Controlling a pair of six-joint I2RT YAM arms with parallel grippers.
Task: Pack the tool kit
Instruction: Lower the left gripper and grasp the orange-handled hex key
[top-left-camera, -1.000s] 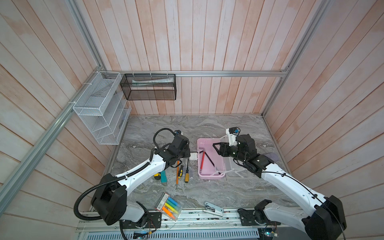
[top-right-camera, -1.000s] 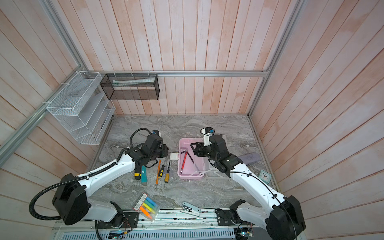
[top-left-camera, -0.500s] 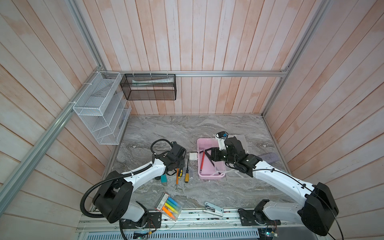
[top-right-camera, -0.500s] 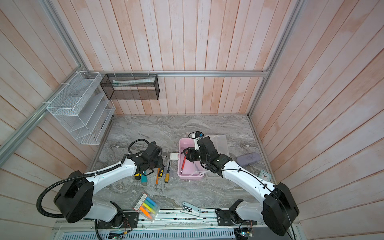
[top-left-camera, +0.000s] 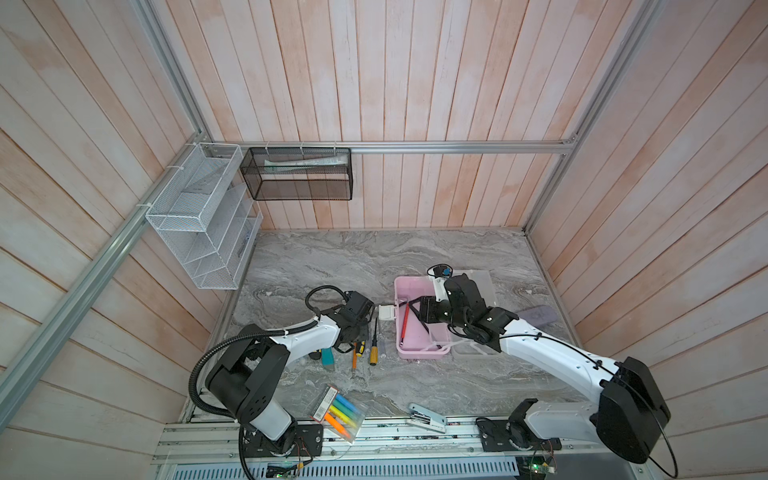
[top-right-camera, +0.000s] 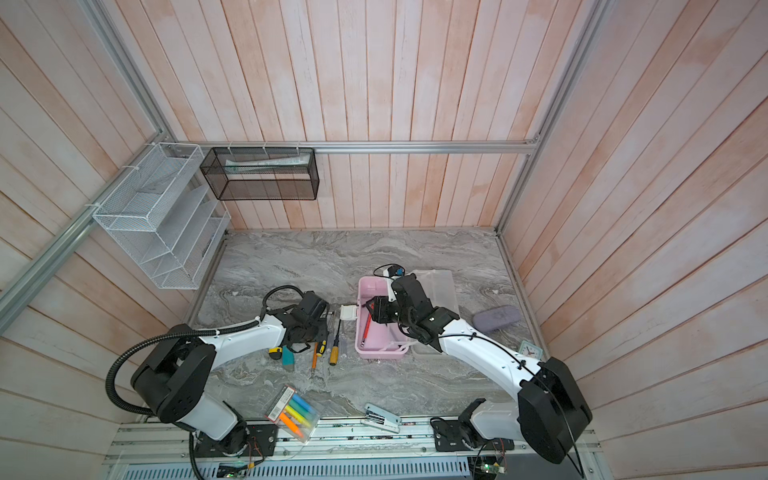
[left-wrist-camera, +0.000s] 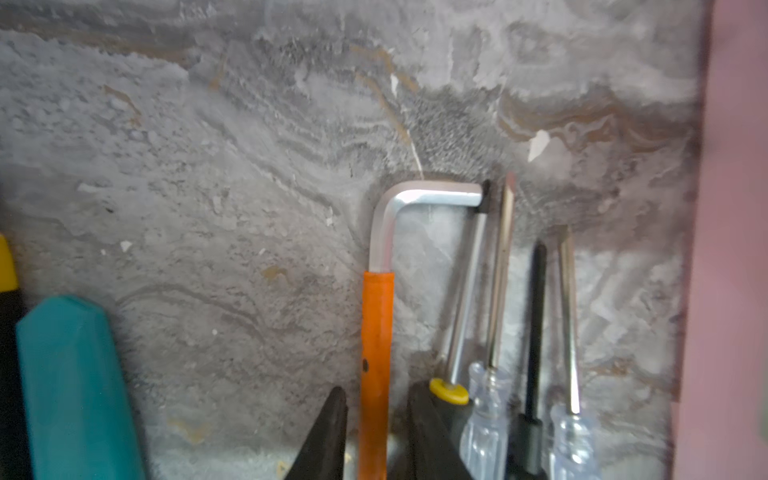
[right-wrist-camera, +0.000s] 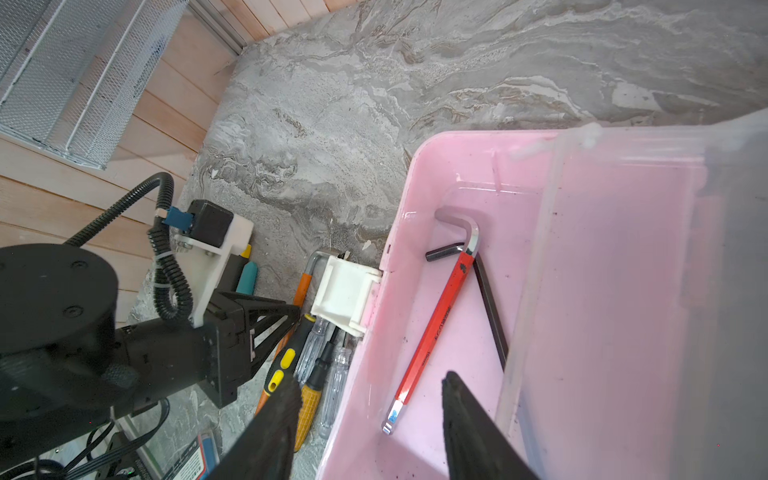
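Now straddles orange-sleeved hex key (left-wrist-camera: 376, 324) with left gripper (left-wrist-camera: 376, 390), jaws slightly apart; holds right gripper (right-wrist-camera: 370, 378) spread and empty above red-sleeved hex key (right-wrist-camera: 436, 328) inside pink tool box (right-wrist-camera: 490, 166).

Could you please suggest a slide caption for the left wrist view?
Left gripper straddling the orange-sleeved hex key on the marble table, screwdrivers alongside, jaws not yet touching it.

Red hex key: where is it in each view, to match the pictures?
A top view: red hex key lies inside the pink box, along its left side.
A top view: same place.
Left wrist: not in it.
Right wrist: centre, on the box floor.
Shared landmark: the pink box, its edge in all four.
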